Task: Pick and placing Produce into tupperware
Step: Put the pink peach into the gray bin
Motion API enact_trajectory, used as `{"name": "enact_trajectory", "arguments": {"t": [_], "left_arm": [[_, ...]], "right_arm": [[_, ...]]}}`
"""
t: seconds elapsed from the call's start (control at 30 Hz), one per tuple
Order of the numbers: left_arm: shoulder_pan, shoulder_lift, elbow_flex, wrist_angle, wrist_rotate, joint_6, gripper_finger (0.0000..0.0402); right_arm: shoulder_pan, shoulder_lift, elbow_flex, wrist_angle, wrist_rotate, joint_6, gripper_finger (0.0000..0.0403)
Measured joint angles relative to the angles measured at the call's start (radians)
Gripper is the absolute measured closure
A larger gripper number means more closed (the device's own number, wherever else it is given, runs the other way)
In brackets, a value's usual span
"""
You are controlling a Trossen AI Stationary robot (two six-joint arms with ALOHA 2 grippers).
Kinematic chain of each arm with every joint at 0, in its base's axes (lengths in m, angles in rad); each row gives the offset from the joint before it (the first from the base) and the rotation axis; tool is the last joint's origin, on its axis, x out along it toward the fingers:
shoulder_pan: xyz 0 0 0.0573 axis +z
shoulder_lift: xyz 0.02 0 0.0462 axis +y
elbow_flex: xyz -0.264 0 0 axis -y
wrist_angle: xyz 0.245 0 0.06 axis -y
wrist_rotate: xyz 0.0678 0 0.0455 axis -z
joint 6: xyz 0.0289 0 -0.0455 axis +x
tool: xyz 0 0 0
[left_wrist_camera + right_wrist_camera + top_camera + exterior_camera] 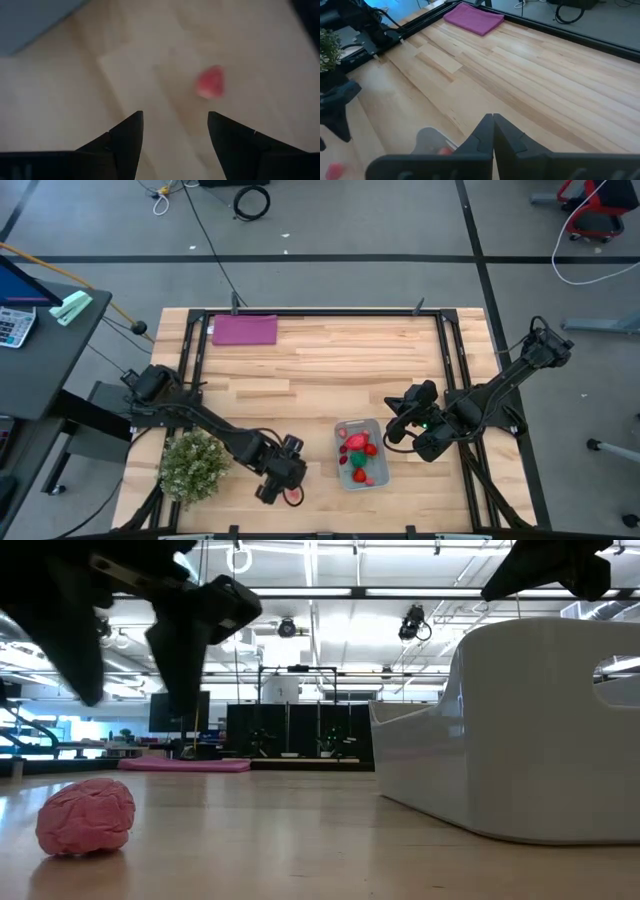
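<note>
Over the wooden worktop [330,370], the left gripper [175,131] hangs with fingers spread above a lone pink produce piece [86,817] near the front edge. The tupperware [361,453], just right of it, holds red and green pieces. The right gripper [493,131], fingers pressed together, sits beside the container's right side.
</note>
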Motion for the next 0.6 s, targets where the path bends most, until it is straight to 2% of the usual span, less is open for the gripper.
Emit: {"name": "enact_trajectory", "arguments": {"t": [0.23, 0.4, 0.6], "left_arm": [[0.000, 0.000, 0.000, 0.015, 0.113, -0.021, 0.0178], [-0.001, 0.001, 0.000, 0.085, 0.209, -0.018, 0.0179], [0.000, 0.011, 0.000, 0.187, 0.217, 0.052, 0.0179]], "right_arm": [[0.000, 0.000, 0.000, 0.000, 0.000, 0.000, 0.0396], [0.000, 0.000, 0.000, 0.000, 0.000, -0.001, 0.0396], [0.000, 0.000, 0.000, -0.003, 0.000, -0.002, 0.0396]]}}
